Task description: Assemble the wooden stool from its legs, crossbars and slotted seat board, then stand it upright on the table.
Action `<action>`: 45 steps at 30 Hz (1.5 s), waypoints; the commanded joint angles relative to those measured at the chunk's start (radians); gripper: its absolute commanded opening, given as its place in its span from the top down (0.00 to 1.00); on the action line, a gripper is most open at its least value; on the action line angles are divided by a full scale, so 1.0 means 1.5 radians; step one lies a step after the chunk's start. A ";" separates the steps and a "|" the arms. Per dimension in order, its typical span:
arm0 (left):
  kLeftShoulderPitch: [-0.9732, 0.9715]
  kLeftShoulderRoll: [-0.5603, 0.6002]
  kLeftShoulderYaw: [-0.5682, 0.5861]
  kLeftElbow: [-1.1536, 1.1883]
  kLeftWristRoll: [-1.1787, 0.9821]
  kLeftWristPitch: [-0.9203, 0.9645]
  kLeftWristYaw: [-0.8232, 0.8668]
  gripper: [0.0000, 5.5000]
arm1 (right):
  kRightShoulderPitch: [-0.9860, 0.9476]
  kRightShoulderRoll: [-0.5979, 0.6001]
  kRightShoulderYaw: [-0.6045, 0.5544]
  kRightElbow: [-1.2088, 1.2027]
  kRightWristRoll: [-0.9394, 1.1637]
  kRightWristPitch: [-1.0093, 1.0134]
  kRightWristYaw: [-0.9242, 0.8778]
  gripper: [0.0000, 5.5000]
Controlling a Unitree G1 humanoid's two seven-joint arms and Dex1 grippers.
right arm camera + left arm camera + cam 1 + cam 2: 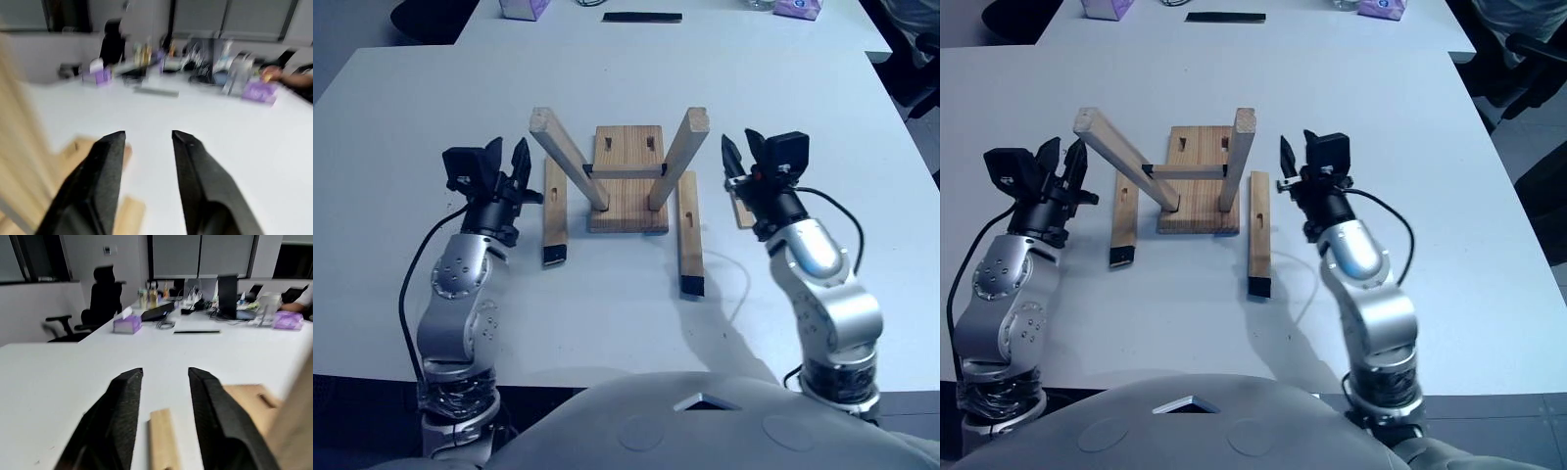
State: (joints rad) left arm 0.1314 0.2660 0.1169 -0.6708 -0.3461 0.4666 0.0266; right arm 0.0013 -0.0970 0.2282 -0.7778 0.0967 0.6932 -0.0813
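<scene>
Assembly looks abt half done. Seat board [628, 147] lies flat mid-table [411, 117] w/ two legs plugged in, left one [566, 157] and right one [677, 157], both leaning outward and joined by a crossbar [626, 171]. Two loose legs lie flat either side: left [555, 211], right [690, 235]. A short piece [740, 212] by the right arm is prob. the 2nd crossbar, but it's half hidden.

Next move: grab the two standing legs, one with each gripper.

Left gripper [506, 157] hovers left of the left loose leg, fingers spread, empty. Right gripper [741, 155] mirrors it on the right, also spread and empty.
</scene>
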 commanded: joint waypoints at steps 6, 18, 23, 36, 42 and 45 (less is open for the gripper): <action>-0.024 -0.042 -0.063 -0.062 0.067 0.059 0.050 0.95 | 0.013 0.053 0.099 -0.012 -0.121 -0.003 -0.079 0.94; -0.007 -0.066 -0.041 -0.050 0.119 0.031 0.051 1.00 | -0.021 0.036 0.033 0.019 -0.136 -0.018 -0.012 1.00; 0.003 -0.058 0.069 -0.058 0.159 0.048 0.090 1.00 | -0.023 -0.017 -0.076 0.019 -0.221 0.009 -0.046 1.00; -0.024 -0.032 -0.204 -0.122 0.082 0.092 -0.097 1.00 | -0.043 -0.009 0.231 0.002 -0.150 0.057 0.130 1.00; -0.011 -0.019 -0.138 -0.111 0.073 0.092 -0.087 1.00 | -0.023 -0.031 0.149 0.000 -0.125 0.035 0.142 1.00; -0.003 -0.008 -0.035 -0.118 -0.006 0.128 -0.113 1.00 | -0.014 -0.051 -0.010 -0.015 -0.061 0.017 0.179 1.00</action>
State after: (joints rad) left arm 0.1295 0.2418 -0.0049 -0.8371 -0.2341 0.6085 -0.0672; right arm -0.0142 -0.1624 0.3367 -0.7741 -0.0977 0.7595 0.1036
